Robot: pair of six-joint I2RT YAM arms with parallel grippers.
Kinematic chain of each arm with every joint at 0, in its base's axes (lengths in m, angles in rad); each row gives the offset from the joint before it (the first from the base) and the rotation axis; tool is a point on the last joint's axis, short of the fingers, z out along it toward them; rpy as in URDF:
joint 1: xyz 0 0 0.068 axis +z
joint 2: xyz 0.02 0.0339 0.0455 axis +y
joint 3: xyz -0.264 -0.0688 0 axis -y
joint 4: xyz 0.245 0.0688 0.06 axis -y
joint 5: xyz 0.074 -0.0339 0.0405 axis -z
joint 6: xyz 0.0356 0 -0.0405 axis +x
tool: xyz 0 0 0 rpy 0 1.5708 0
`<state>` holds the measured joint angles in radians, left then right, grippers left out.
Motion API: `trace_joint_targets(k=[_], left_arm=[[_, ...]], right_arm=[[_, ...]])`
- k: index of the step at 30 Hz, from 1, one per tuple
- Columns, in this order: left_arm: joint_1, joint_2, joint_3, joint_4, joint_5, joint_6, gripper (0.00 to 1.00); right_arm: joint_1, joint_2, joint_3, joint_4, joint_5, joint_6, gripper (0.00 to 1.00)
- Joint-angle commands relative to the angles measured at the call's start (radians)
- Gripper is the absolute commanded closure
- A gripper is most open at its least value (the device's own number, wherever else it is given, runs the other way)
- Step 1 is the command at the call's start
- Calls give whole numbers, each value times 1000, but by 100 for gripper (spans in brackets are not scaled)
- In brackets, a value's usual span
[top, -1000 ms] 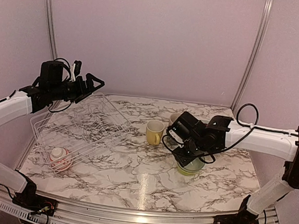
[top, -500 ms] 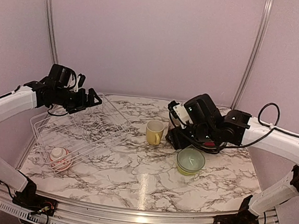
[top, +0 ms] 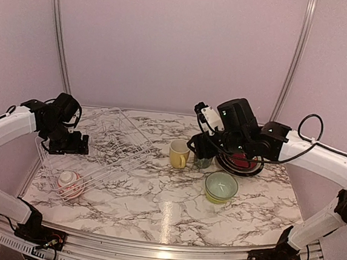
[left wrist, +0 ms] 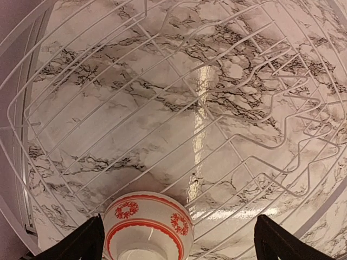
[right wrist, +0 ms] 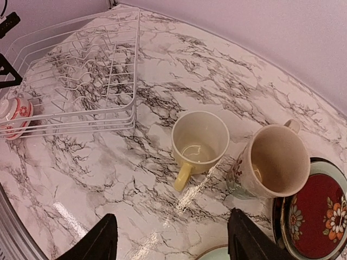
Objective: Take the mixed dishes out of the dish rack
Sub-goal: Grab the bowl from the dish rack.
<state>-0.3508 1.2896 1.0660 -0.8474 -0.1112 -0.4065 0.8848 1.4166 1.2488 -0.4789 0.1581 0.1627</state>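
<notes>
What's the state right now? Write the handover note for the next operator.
Left gripper: jaws open, empty, over the red-patterned bowl, the only dish in the dish rack.
Right gripper: jaws open, empty, above the mugs.
Done, out on the table: yellow mug, beige mug, red patterned plate, lime-green bowl.
To do: lift that last bowl out.

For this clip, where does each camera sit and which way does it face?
Top external: fixed above and behind the bases, facing forward and down over the table; both arms show, the dish rack at left.
Left wrist: on the left arm, facing down into the rack at the red-patterned bowl; its open fingertips frame the bottom corners.
Right wrist: over mid-table, facing down at the yellow mug and beige mug; open fingertips at the bottom edge.
Shared: rack and bowl appear in all three.
</notes>
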Motion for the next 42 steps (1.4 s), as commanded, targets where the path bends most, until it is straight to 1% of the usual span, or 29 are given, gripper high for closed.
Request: trace_joint_targets(k=[1,6,10,18,21,25,28,33,39,42], left_arm=[[5,-31,-45,-164,-79,-60,1],[4,-24,-86,-198,-62,-89,1],[5,-2,-113,-195,-35,-92,9],[4,4,-146,-196,-5,-106,10],[4,1,-158,-195,16,-115,14],[4,-3,-169,-195,14,-115,17],[5,7,-169,-196,12,-114,24],[3,12,-160,-199,-4,-106,32],[4,21,-159,-203,-7,-100,36],[3,26,-157,-203,-18,-101,40]], right_arm=[[-4,3,12,26,-20,-21,33],[-5,-9,-1,40,-28,-33,33],[-5,-17,-10,46,-28,-39,33],[-6,-25,-21,47,-31,-49,33],[-4,-23,-23,50,-30,-52,32],[-6,-20,-25,54,-34,-51,33],[-4,-22,-31,61,-41,-49,32],[-4,-33,-50,66,-42,-43,32],[-5,-49,-67,74,-45,-34,32],[-5,-53,-69,74,-45,-33,32]])
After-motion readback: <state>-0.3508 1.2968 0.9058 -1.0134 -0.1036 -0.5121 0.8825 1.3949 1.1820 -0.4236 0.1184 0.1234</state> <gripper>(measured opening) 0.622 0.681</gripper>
